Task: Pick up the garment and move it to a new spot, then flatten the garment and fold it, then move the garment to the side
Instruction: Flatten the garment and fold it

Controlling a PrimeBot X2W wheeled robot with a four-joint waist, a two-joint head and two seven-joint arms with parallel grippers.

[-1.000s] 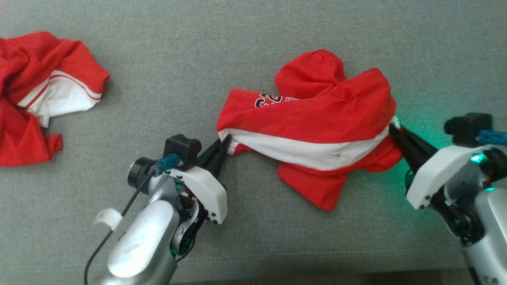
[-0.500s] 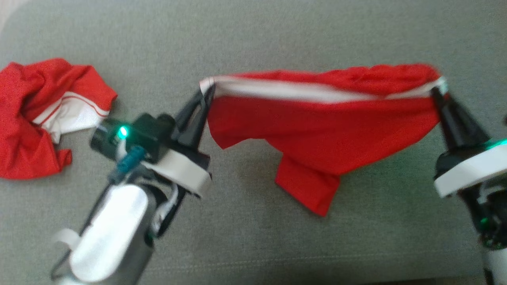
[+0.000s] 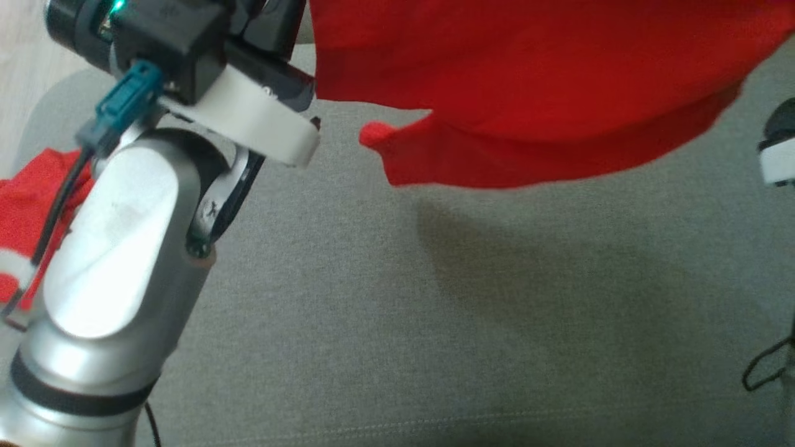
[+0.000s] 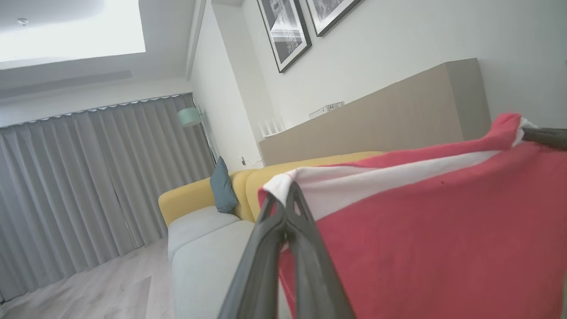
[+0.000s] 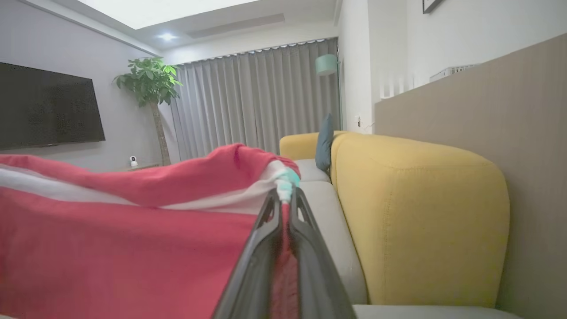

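Both corners pinched! My left claw is clamped tight on one white-trimmed corner of the red garment, and my right claw on the opposite corner. It hangs stretched between them, clear above the grey sofa seat. A red cloth lies far left.

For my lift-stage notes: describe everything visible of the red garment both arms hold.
The garment is red, thin soft cloth with a broad white band along its top edge. It hangs spread in the air between two corners: the left tool is shut on one banded corner, the right tool on the other. Its lower edge sags above the grey cushion, seemingly clear of it, casting a shadow.
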